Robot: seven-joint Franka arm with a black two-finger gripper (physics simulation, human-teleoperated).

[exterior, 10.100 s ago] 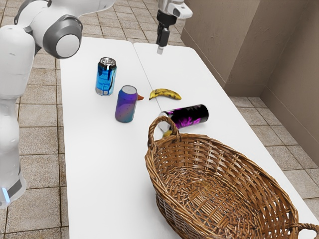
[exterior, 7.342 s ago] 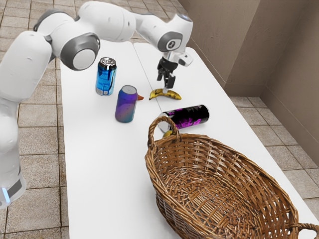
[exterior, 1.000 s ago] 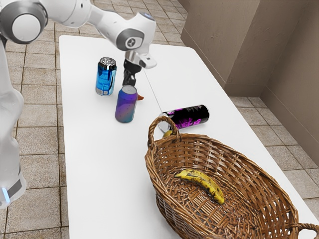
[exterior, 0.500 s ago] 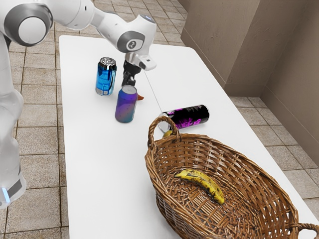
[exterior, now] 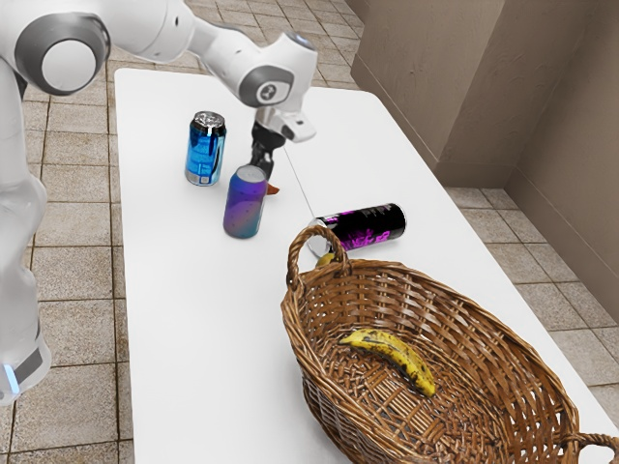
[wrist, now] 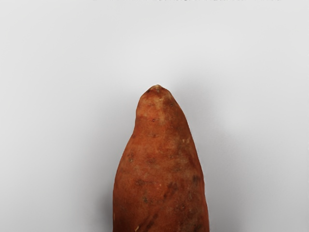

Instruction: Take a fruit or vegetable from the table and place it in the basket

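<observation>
Upper centre of the exterior view, the claw (exterior: pixel 262 155) is at the sweet potato (wrist: pixel 159 169), behind the purple can (exterior: pixel 245 205); its grip I cannot tell. Lower right, a banana (exterior: pixel 395 354) lies in the basket (exterior: pixel 455 314).

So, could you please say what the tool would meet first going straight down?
Most likely the reddish-brown root vegetable just beneath the tool, though the purple can partly hides the spot, so any gap is unclear.
</observation>
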